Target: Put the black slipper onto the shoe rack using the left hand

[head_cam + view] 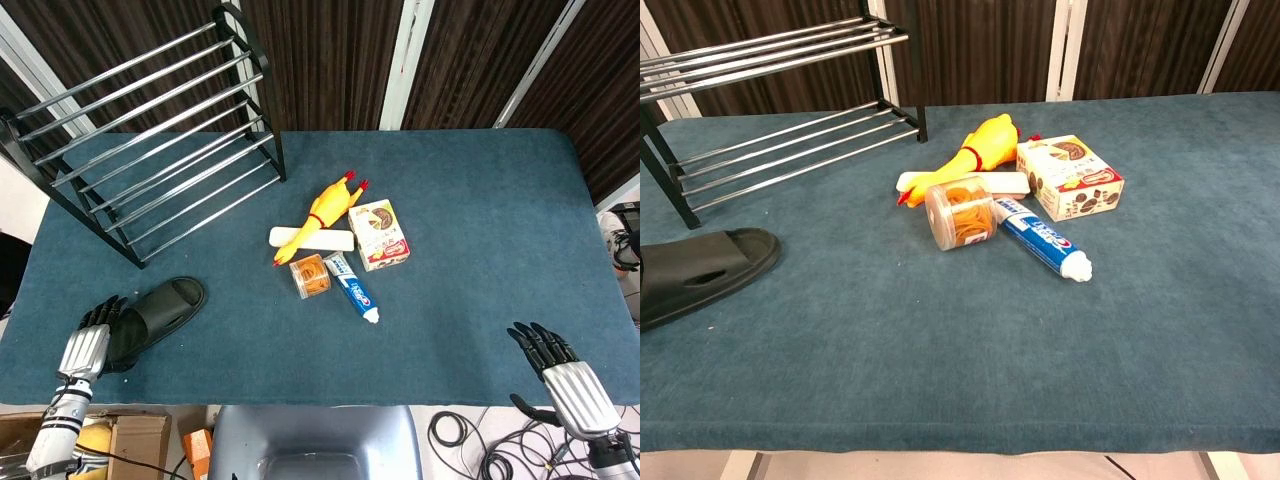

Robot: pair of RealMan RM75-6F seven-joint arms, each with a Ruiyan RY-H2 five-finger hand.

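Note:
The black slipper (160, 315) (700, 270) lies flat on the blue table near the front left corner, toe pointing toward the items mid-table. My left hand (92, 340) sits at its heel end with fingers stretched out beside the heel; whether it touches the slipper is unclear. It holds nothing. The metal shoe rack (150, 140) (770, 50) stands at the back left, its rails bare. My right hand (560, 375) hovers at the front right table edge, fingers extended and empty. Neither hand shows in the chest view.
Mid-table lie a yellow rubber chicken (335, 205), a white bar (312, 239), a snack box (380, 234), a toothpaste tube (352, 287) and an orange jar (310, 275). Bare cloth separates the slipper from the rack.

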